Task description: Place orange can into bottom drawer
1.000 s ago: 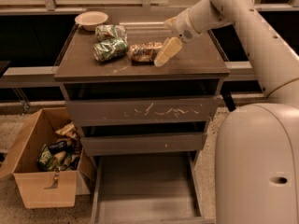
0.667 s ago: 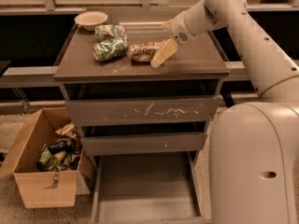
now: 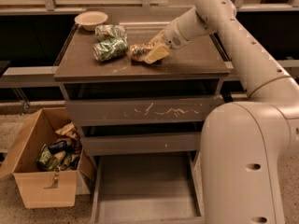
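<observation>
We find the pincer (image 3: 156,53) low over the top of the desk (image 3: 196,62), reaching in from the right at the end of the pale arm (image 3: 243,55). It sits right against the orange can (image 3: 137,52) — whether it has clenched on the can or merely touches it, we cannot tell. The orange can lies on its side near the middle of the desk top, just right of two green cans (image 3: 110,49), one behind the other. A pale bowl (image 3: 91,18) stands at the back left corner. Far below the can, the bottom drawer (image 3: 145,195) is pulled out, and above it sits a drawer front (image 3: 140,111) marked with white scratches. A cardboard box (image 3: 42,185) stands on the floor to the drawer's left.
</observation>
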`<state>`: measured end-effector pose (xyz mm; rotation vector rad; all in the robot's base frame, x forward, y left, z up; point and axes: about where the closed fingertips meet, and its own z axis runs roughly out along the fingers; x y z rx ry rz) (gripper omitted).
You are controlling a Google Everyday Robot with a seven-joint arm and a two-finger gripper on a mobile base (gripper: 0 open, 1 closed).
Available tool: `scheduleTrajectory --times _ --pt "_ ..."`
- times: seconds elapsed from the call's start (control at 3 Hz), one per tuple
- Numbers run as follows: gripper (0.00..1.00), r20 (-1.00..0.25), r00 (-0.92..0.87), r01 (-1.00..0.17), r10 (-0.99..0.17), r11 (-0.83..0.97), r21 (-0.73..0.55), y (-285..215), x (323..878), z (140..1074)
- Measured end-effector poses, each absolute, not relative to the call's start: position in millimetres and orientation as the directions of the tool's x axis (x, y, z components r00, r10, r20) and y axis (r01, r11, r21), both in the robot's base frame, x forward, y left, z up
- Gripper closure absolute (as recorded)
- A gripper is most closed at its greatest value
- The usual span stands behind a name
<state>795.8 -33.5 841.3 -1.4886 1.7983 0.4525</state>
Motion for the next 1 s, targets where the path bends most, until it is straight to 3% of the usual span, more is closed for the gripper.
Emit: scheduleTrajectory --times 0.67,1.0 --pt "0.87 -0.768 -0.007 -0.947 -0.640 0.252 -0.201 -41 776 860" --pt "1.00 -0.822 0.044 -0.936 -0.567 0.264 -0.232 -64 722 902"
